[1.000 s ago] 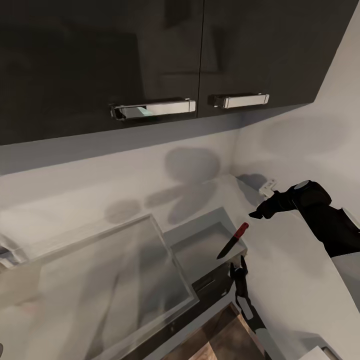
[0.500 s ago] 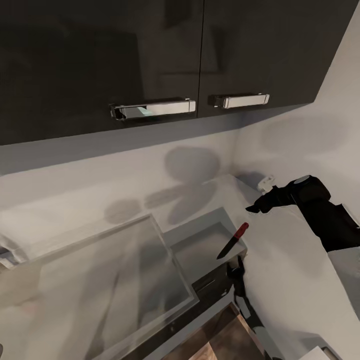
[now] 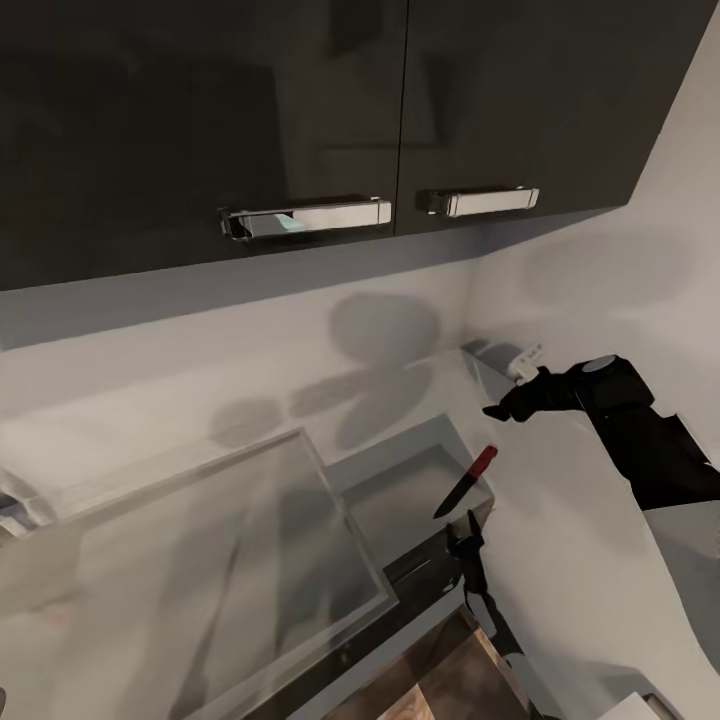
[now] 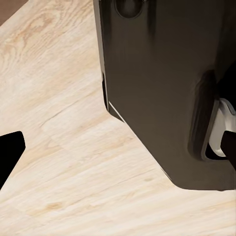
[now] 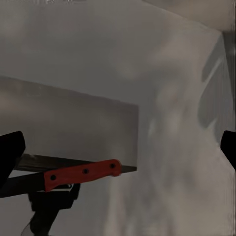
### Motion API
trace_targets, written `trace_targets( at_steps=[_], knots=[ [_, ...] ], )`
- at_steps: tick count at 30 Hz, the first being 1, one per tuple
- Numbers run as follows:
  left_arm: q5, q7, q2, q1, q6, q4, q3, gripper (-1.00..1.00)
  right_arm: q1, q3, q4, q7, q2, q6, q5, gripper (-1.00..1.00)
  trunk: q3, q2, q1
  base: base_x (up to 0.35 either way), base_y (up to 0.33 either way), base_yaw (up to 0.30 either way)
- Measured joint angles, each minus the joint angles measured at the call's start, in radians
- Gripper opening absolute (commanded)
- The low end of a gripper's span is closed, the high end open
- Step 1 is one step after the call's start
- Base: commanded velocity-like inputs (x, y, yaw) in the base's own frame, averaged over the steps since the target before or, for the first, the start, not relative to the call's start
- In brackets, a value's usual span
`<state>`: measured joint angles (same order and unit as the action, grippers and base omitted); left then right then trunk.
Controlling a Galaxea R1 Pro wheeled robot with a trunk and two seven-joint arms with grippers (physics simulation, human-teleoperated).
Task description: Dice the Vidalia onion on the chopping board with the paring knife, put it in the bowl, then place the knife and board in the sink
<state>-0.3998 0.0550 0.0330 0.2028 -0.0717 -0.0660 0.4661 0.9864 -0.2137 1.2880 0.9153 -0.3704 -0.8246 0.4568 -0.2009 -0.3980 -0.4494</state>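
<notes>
My right gripper hangs spread and empty over the countertop. Below and just ahead of it the paring knife lies across the sink rim (red handle farther from me, blade over the basin). I judge the knife step about finished, with the chopping board next: I must reach for it. My left gripper's fingers are apart, holding nothing.

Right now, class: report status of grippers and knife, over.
Right gripper open, raised beyond the red-handled dark-bladed paring knife. Knife at grey steel sink's edge, ungripped. Left gripper open.
</notes>
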Motion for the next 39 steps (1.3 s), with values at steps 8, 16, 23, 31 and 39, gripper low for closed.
trace_targets(
  at_steps=[8, 16, 23, 31, 39],
  knots=[
    [-0.014, 0.0, 0.0, 0.0, 0.001, -0.003, -0.028, 1.0, 0.0, 0.013, 0.01, -0.015, -0.001, 0.045, 0.0, 1.0, 0.0, 0.0, 0.0, 0.0, 0.0, 0.0],
    [-0.017, 0.0, 0.003, 0.0, 0.002, -0.007, -0.096, 1.0, 0.034, 0.013, -0.2, -0.348, 0.083, 0.222, 0.061, 1.0, 0.0, 0.0, 0.0, 0.0, 0.0, 0.0],
    [-0.017, 0.0, 0.0, 0.0, 0.002, -0.007, -0.098, 1.0, 0.352, 0.016, -0.736, -0.519, 0.18, 0.277, 0.076, 1.0, 0.0, 0.0, 0.0, 0.0, 0.0, 0.0],
    [-0.017, 0.001, 0.004, 0.0, 0.002, -0.009, -0.098, 1.0, 0.47, 0.003, -0.89, -0.408, 0.235, 0.403, 0.081, 1.0, 0.0, 0.0, 0.0, 0.0, 0.0, 0.0],
    [-0.017, 0.001, 0.004, 0.0, 0.002, -0.009, -0.098, 1.0, 0.472, -0.039, -0.889, 0.003, 0.211, 0.554, 0.203, 1.0, 0.0, 0.0, 0.0, 0.0, 0.0, 0.0]
  ],
)
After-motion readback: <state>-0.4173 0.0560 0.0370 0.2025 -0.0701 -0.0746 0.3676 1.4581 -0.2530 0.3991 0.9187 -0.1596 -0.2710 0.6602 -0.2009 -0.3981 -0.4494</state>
